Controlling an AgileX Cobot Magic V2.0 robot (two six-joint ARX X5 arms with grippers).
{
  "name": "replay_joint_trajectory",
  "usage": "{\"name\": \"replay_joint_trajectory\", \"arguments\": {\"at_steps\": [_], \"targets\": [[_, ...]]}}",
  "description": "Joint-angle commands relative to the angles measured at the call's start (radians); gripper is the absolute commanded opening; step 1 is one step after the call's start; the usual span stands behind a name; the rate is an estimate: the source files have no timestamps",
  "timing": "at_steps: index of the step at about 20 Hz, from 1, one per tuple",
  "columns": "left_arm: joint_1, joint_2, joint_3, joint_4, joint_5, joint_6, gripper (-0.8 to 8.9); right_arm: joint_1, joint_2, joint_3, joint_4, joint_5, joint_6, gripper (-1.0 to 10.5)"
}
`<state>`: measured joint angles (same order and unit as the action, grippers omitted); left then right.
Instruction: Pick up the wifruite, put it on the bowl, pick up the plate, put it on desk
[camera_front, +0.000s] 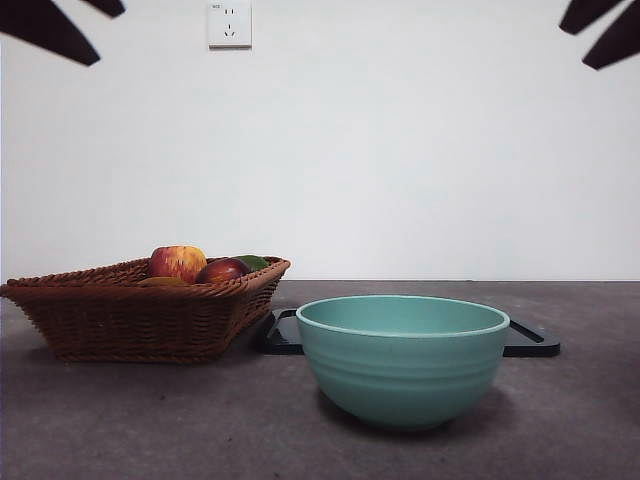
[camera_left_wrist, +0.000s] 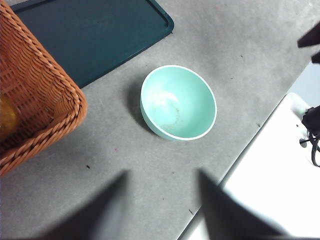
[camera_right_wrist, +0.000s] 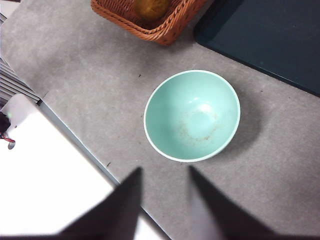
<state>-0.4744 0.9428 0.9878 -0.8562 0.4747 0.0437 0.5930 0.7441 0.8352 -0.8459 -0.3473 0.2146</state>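
Observation:
The wifruite, dull orange-brown, lies in a wicker basket at the left; a sliver of it shows over the rim. The teal bowl stands empty in the middle of the desk. Behind the bowl a flat dark plate with a raised rim lies on the desk. My left gripper hangs high above the desk near the bowl, open and holding nothing. Also high, to the right of the bowl, my right gripper is open and holds nothing.
The basket also holds a red-and-yellow apple, a dark red fruit and something green. The desk's near edge runs beside a white surface. Black arm tips show at both top corners of the front view.

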Motion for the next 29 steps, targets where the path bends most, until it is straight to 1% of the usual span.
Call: {"name": "replay_joint_trajectory", "arguments": {"at_steps": [1,4,20,23,24,26,29], "targets": [[-0.005,0.005,0.017,0.008,0.005,0.016,0.07,0.007,0.006,0.016,0.006,-0.003,-0.014,0.1],[-0.005,0.005,0.017,0.010,0.005,0.016,0.07,0.007,0.006,0.016,0.007,0.010,-0.016,0.1],[-0.005,0.005,0.017,0.011,0.005,0.016,0.07,0.007,0.005,0.016,0.015,0.008,-0.014,0.1],[-0.002,-0.015,0.017,0.035,0.005,0.015,0.07,0.007,0.005,0.016,0.015,0.008,-0.014,0.1],[0.001,-0.027,0.017,0.052,-0.004,0.040,0.07,0.007,0.005,0.016,0.015,0.008,-0.014,0.1],[0.039,-0.072,0.017,0.148,-0.050,0.071,0.07,0.007,0.005,0.016,0.015,0.008,-0.014,0.1],[0.152,-0.178,0.010,0.348,-0.133,0.079,0.07,0.007,0.005,0.016,0.015,0.008,-0.014,0.1]]}}
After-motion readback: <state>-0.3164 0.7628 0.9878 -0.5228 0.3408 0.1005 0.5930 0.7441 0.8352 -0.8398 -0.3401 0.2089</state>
